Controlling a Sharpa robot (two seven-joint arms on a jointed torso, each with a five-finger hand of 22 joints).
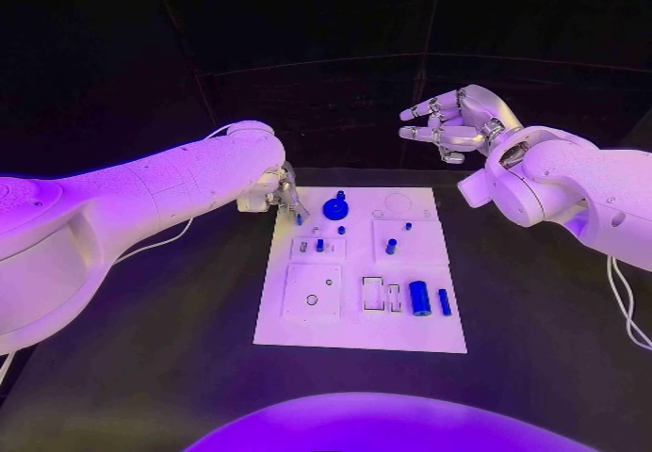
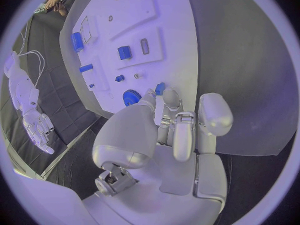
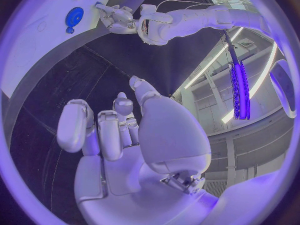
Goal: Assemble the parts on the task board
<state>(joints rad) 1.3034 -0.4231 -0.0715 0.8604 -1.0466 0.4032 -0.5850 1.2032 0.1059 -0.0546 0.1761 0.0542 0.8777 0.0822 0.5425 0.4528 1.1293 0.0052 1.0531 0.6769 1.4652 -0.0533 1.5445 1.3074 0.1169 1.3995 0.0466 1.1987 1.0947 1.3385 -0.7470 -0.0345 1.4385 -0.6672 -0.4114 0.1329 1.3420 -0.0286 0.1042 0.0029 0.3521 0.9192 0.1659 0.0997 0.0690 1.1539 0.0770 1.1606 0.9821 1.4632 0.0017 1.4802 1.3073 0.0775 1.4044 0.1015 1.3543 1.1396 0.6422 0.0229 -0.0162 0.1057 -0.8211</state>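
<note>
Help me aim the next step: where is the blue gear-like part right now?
In the head view the blue gear-like part sits at the far end of the task board, left of its middle, just beside the left hand.

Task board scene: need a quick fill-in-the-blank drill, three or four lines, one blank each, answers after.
1. The task board is coloured ____.
2. The left robot hand is at the board's far ____ corner in the head view.
3. The right robot hand hangs above the table with its fingers apart, holding ____.
4. The round blue gear lies near the ____ robot hand.

Missing words: white; left; nothing; left
</note>
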